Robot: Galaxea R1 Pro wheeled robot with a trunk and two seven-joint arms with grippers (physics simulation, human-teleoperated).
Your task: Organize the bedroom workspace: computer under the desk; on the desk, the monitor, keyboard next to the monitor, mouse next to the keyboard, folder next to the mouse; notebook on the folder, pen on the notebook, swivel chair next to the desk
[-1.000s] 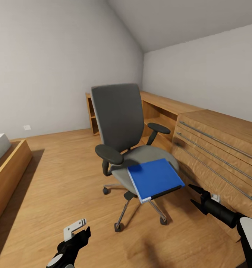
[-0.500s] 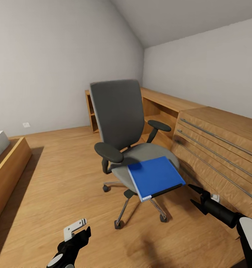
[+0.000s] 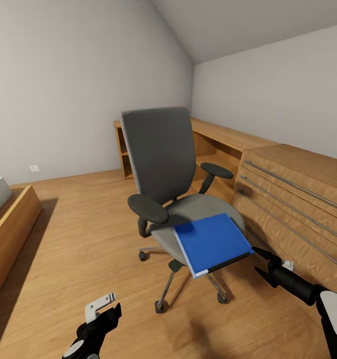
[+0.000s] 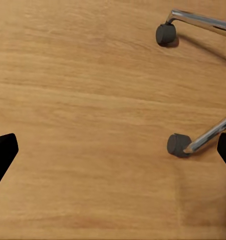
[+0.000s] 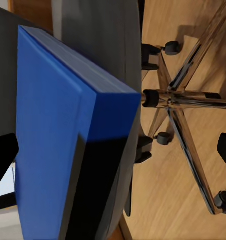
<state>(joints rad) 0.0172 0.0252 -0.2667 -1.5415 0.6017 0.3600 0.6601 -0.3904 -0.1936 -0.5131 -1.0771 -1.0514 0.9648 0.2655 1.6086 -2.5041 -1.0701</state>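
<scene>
The grey swivel chair [image 3: 161,154] stands mid-room on its metal wheeled base [image 5: 179,102]. The thick blue folder [image 3: 212,243] lies on the seat's front right corner and overhangs the edge. In the right wrist view the folder [image 5: 52,135] is close ahead. My right gripper [image 3: 258,261] is open, just right of the folder and at its height, apart from it. My left gripper [image 3: 106,310] hangs low at the front left, open over bare floor, with two chair casters [image 4: 178,145] ahead of it. The desk, computer, monitor, keyboard, mouse, notebook and pen are out of view.
A light wooden chest [image 3: 298,194] with long bar handles stands right beside my right arm. A low wooden shelf unit [image 3: 218,139] runs along the far wall behind the chair. A wooden bed frame [image 3: 9,224] is at the left. Wood floor [image 3: 79,239] lies between.
The head view tilted slightly downward a second ago. Since then the chair with the folder has shifted slightly right and nearer. Both grippers sit at the same places in the picture.
</scene>
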